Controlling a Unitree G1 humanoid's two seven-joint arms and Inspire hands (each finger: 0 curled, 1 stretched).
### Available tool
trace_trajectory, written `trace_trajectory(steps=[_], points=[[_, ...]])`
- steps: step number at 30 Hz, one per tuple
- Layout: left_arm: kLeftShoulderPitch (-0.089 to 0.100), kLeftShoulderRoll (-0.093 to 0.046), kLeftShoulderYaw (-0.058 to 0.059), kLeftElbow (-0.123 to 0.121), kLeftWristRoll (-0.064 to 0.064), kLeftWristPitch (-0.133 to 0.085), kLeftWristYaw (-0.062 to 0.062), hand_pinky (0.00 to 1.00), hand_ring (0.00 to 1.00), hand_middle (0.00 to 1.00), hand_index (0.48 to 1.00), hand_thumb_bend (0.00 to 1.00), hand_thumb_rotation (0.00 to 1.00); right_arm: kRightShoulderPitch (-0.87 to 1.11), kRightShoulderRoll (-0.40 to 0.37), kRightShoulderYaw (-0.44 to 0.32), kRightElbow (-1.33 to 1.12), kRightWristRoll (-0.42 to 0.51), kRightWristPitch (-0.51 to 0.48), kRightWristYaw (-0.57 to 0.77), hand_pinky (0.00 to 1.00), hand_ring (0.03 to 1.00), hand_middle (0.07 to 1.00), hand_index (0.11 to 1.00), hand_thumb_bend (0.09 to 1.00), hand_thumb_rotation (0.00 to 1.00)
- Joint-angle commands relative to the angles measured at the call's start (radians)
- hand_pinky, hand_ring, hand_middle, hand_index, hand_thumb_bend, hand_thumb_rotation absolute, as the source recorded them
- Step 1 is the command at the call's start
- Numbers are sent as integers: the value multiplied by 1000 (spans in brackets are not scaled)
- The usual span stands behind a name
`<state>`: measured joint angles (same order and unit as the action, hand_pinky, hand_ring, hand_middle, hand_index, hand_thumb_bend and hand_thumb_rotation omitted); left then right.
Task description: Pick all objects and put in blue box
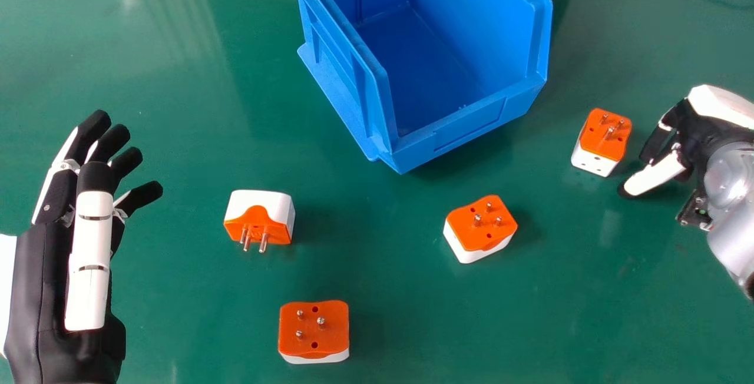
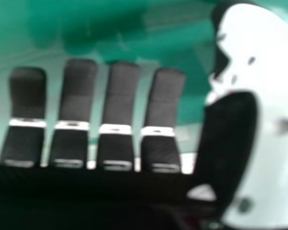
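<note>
Head view: a green table (image 1: 177, 290) is seen from above, with a blue box (image 1: 471, 125) set at an angle at the top middle, its lower front wall turned toward the bottom right. Four orange-and-white plug adapters are spread on the table outside the box. The first adapter (image 1: 265, 204) is seen left of centre, laid over so that its metal pins are pointed toward the bottom edge. The second adapter (image 1: 314, 328) is placed below it, near the bottom edge, pins up. The third adapter (image 1: 483, 225) is found right of centre, below the box, also pins up. The fourth adapter (image 1: 607, 136) is positioned to the right of the box, pins up (its white side is turned toward the bottom edge), just beside the right hand (image 1: 660, 175) but untouched by it. At the left edge, the left hand (image 1: 29, 301) is held open above the table, its fingers extended toward the top. In the right hand view, the right hand (image 2: 120, 96) is shown mostly closed and unloaded, its fingers slightly spread, the thumb held apart at the right; a blurred green surface is seen beyond.
</note>
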<state>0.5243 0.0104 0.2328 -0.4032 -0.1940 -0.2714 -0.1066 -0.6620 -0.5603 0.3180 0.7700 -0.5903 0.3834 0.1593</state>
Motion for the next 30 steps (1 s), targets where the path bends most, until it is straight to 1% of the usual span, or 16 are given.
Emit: trace_trajectory(steps=[1,4,6,9,12,15,16,17,18,19,20,23,25,28,30], points=[[6,7,7,-23,4,-12,1,719,846,870,854,551,808,8,2,-2,-13,7,8,14,328,463,557,497,508,154],[7,9,7,-19,5,-17,-3,714,842,867,851,551,804,10,0,2,-13,2,10,13,336,475,568,497,508,153],[7,9,6,-20,1,-13,-5,713,842,866,850,554,804,7,-1,5,-9,-1,13,15,333,473,568,497,508,153],[7,5,2,-21,3,-10,-2,715,843,868,852,562,804,9,-2,-2,-8,5,10,12,333,475,573,497,508,154],[7,3,0,-18,4,-12,-1,720,845,870,855,563,806,12,-6,-1,-4,3,-1,3,342,489,588,497,508,154],[8,5,-2,-17,-3,-9,-6,729,850,874,863,559,811,16,-5,-7,-11,8,5,4,339,483,583,496,508,153],[9,4,-4,-19,-4,-8,-6,737,854,877,867,557,815,14,-5,-5,-12,4,14,6,324,463,563,495,509,152],[10,3,-5,-21,-4,-6,-6,749,859,882,872,556,820,13,-4,-3,-12,1,18,8,323,467,571,548,533,162],[10,3,-5,-21,0,-4,-3,749,859,882,872,556,820,10,-2,-8,-11,6,25,12,323,467,571,548,533,162],[11,3,-5,-21,1,-4,-2,757,864,886,877,552,825,7,0,-11,-3,10,24,11,339,486,587,588,553,179],[11,3,-5,-20,2,-3,-2,757,864,886,877,552,825,5,1,-13,2,13,23,9,339,486,587,588,553,179],[7,5,-5,-14,-7,-10,-7,778,875,895,890,550,837,8,-5,-6,-5,7,9,11,343,489,586,614,579,192],[9,2,-7,-19,-8,-5,-3,803,888,905,902,543,847,7,-7,-2,-7,3,10,15,350,493,589,642,595,201],[14,-1,-10,-28,-4,2,3,807,890,907,904,538,850,4,-6,-2,-17,-1,35,28,362,505,598,655,600,212],[14,-4,-11,-25,-3,-1,5,807,890,907,906,532,853,10,-6,-10,-28,3,39,21,387,533,624,693,612,237]])
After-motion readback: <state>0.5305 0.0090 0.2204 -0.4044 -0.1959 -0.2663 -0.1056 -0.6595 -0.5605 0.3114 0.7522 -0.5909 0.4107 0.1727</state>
